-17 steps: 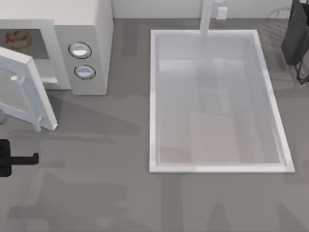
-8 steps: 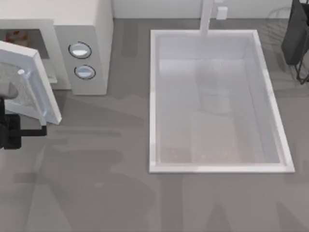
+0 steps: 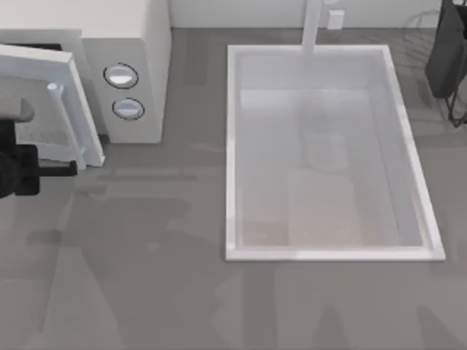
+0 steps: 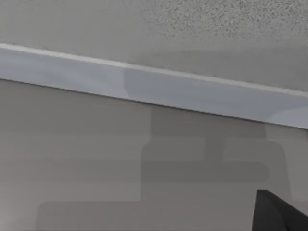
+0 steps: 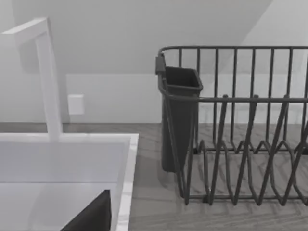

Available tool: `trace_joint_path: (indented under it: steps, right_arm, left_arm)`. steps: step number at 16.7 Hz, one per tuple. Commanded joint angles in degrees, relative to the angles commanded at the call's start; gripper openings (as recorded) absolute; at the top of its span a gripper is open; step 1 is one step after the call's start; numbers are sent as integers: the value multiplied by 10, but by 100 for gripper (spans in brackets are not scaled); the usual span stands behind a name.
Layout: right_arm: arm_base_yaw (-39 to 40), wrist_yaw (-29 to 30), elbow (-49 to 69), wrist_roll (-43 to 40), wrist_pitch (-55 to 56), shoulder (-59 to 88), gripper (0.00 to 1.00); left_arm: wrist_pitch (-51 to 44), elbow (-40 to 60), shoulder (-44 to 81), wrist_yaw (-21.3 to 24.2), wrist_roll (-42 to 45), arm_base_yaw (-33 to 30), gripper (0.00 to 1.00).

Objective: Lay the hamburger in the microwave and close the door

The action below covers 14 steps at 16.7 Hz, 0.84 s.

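On microwave [image 3: 124, 44]: two knobs [image 3: 121, 76].

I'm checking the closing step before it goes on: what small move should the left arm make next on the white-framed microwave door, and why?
Probably keep pushing the white-framed, grey-windowed door toward the white boxy microwave. In the top view the door stands ajar, its free edge out from the front by the two knobs, with a dark gap behind. The left gripper sits against its outer face; the right arm is parked at the table's far right.

White door [image 3: 51, 102] nearly shut (slightly ajar) on microwave [image 3: 128, 44].
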Motion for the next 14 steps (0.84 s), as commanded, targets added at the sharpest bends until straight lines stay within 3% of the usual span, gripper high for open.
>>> trace_joint_path:
  steps: [4, 10, 14]
  right_arm:
    - [0, 0, 0, 0, 0, 0, 100]
    - [0, 0, 0, 0, 0, 0, 100]
    - [0, 0, 0, 0, 0, 0, 100]
  left_arm:
    - [-4, 21, 21, 0, 0, 1, 0]
    - [-13, 182, 165, 0, -1, -1, 0]
    - [-19, 226, 208, -1, -1, -2, 0]
